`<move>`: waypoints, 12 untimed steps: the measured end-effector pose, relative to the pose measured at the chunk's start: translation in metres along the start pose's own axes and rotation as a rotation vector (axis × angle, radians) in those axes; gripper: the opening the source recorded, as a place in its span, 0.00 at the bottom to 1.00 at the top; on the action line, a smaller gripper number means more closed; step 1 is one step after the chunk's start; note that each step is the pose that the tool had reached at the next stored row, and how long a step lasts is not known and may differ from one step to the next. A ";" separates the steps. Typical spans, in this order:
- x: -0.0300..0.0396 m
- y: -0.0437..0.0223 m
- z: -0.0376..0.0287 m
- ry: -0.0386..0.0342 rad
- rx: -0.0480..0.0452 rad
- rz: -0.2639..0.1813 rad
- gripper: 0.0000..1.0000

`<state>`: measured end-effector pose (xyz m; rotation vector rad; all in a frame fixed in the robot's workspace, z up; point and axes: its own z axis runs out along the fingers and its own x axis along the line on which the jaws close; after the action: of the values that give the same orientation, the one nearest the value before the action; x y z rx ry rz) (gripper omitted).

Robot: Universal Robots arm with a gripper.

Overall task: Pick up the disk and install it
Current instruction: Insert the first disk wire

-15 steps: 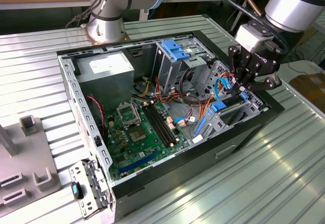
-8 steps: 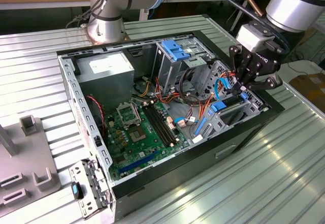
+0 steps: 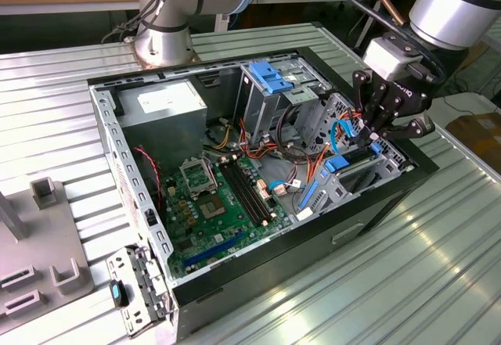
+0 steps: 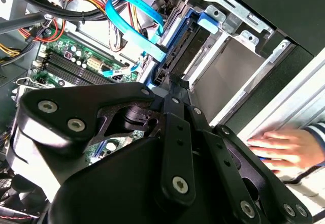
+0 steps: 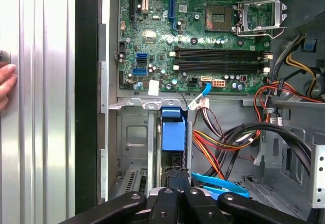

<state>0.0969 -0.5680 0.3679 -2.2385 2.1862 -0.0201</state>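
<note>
The disk stands on edge in the drive bay at the case's corner on the exterior view's right, its dark body framed by bright blue carrier rails. In both wrist views its thin edge and blue rail end sit between the bay's metal walls. My gripper hangs straight above it. The fingers are drawn close together, just at the disk's upper edge. The lower part of the disk is hidden inside the bay.
Beside the bay lie the green motherboard, a blue ribbon cable and bundles of wires. A tall metal cage with a light-blue latch stands behind. A person's hand rests on the ribbed table outside the case wall.
</note>
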 end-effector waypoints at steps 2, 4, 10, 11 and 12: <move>0.0000 0.0001 0.0000 0.0000 0.0000 0.000 0.11; 0.0000 0.0002 0.0000 0.0000 0.0000 0.000 0.11; 0.0000 0.0001 0.0002 -0.0112 0.0003 0.000 0.36; 0.0000 -0.0018 0.0006 -0.0403 0.0008 0.000 0.36; 0.0002 -0.0055 0.0014 -0.0526 -0.0004 0.001 0.36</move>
<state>0.1024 -0.5681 0.3666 -2.2121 2.1607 0.0387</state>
